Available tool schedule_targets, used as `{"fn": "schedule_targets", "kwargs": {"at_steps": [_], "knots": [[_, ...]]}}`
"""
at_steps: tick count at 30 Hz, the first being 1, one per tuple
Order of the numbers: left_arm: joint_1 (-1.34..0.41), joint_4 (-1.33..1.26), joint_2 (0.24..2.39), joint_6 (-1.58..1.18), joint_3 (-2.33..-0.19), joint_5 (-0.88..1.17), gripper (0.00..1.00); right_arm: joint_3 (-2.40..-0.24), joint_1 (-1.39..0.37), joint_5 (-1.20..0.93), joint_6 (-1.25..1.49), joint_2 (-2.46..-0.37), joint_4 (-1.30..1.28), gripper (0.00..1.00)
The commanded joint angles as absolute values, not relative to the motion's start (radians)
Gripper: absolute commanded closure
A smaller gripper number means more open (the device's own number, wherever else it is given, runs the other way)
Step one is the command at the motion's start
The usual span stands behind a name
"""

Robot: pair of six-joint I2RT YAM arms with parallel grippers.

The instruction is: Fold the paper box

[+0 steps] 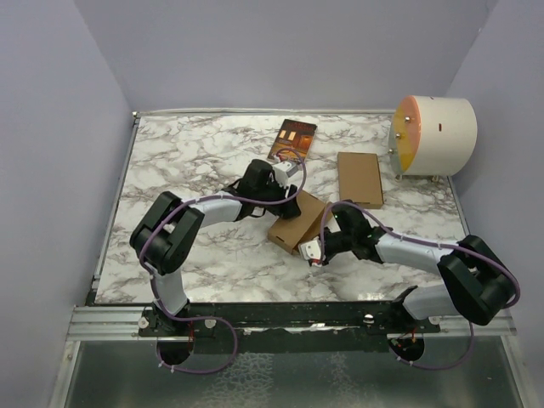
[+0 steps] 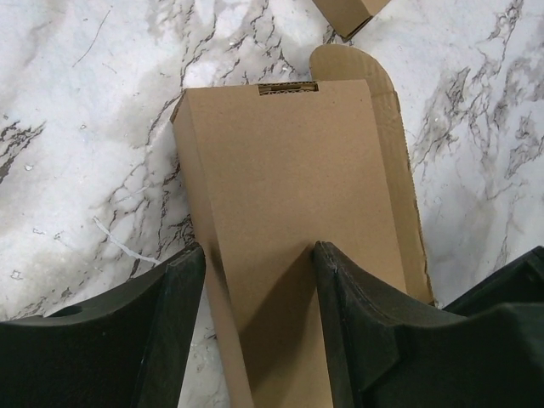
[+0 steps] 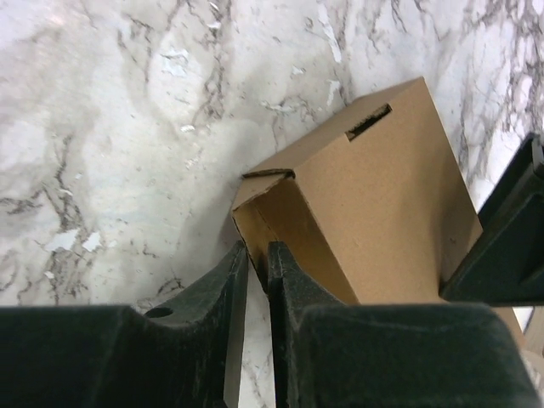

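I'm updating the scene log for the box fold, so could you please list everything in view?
paper box: one, plain brown, table centre, between the two grippers, one end open.
bigger carton: one, brown, lying flat to the right of and behind the paper box.
book: one, dark red-brown with a picture cover, behind the paper box.
drum: one, white with an orange-yellow face, on its side at the far right corner.
table: one, white-grey marble.
left gripper: one, black, jaws apart over the paper box.
right gripper: one, black, pinched on a wall at the paper box's open end.
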State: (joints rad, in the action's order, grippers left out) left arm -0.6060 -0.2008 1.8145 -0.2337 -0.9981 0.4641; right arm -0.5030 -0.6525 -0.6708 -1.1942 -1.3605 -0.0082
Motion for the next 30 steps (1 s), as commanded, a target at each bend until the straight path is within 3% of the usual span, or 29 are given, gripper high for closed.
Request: {"fn": "schedule_targets", "kwargs": {"at_steps": [1, 4, 10, 14, 16, 17, 18, 21, 23, 30], "knots": [[-0.615, -0.109, 1.785, -0.201, -0.993, 0.456, 0.42, -0.533, -0.678, -0.761, -1.206, -1.36, -0.054, 0.86], [-0.615, -0.096, 1.755, -0.193, -0.995, 0.423, 0.39, -0.539, -0.693, -0.771, -1.201, -1.365, -0.066, 0.85], [-0.614, -0.127, 1.586, -0.169, -0.944, 0.281, 0.31, -0.597, -0.679, -0.798, -1.248, -1.301, -0.234, 0.66], [-0.612, -0.166, 1.439, -0.12, -0.891, 0.201, 0.27, -0.637, -0.578, -0.918, -1.307, -1.238, -0.385, 0.62], [-0.611, -0.215, 1.382, -0.104, -0.844, 0.192, 0.19, -0.664, -0.518, -0.976, -1.318, -1.229, -0.444, 0.62], [-0.611, -0.258, 1.332, -0.114, -0.806, 0.185, 0.1, -0.677, -0.485, -1.001, -1.291, -1.227, -0.451, 0.62], [-0.611, -0.313, 1.296, -0.14, -0.761, 0.181, 0.02, -0.689, -0.451, -1.026, -1.252, -1.228, -0.451, 0.62], [-0.611, -0.418, 1.226, -0.203, -0.654, 0.204, 0.01, -0.734, -0.351, -1.066, -1.01, -1.239, -0.379, 0.59], [-0.636, -0.347, 1.222, -0.199, -0.664, 0.196, 0.01, -0.776, -0.265, -1.082, -0.779, -1.258, -0.325, 0.55], [-0.967, -0.141, 1.239, -0.001, -0.701, -0.172, 0.02, -0.849, -0.023, -1.127, -0.284, -1.409, -0.274, 0.45]]}}
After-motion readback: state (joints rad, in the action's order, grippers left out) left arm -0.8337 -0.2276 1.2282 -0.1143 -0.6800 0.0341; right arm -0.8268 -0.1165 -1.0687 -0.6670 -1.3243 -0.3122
